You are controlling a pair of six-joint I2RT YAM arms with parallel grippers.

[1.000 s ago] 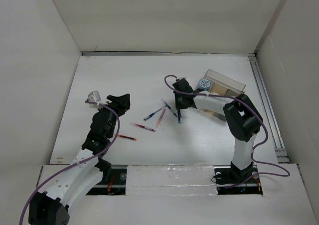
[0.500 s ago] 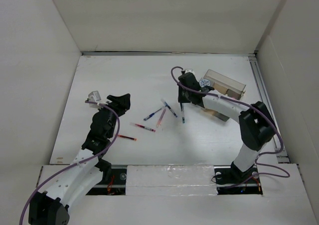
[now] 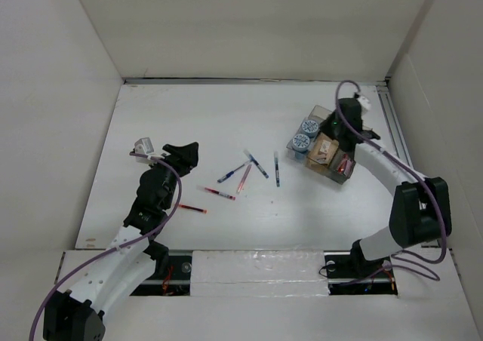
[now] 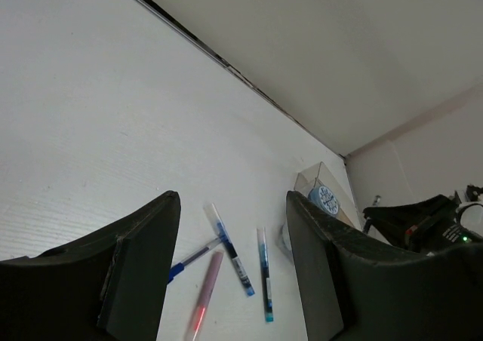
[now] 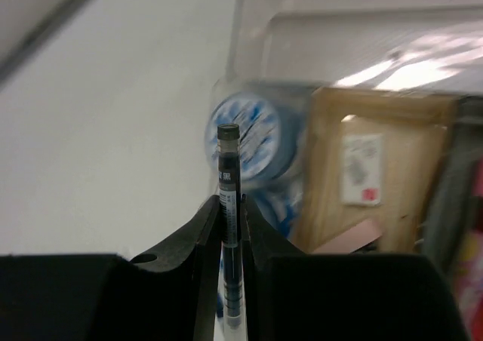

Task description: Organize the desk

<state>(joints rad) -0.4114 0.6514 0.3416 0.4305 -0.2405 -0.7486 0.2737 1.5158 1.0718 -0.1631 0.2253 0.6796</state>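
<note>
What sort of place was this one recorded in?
Probably a robot lab cell, not an office: a white desk boxed in by plain panels, loose pens, and a clear tray of supplies.

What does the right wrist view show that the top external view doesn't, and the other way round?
Only the right wrist view shows a dark-capped pen clamped upright between the right gripper's fingers; from above, the gripper hides it.

Only the top external view shows the loose pens scattered mid-desk, and the left gripper at the desk's left side.

Both show the clear tray holding blue round discs and a tan box, with the right gripper at the tray.
</note>
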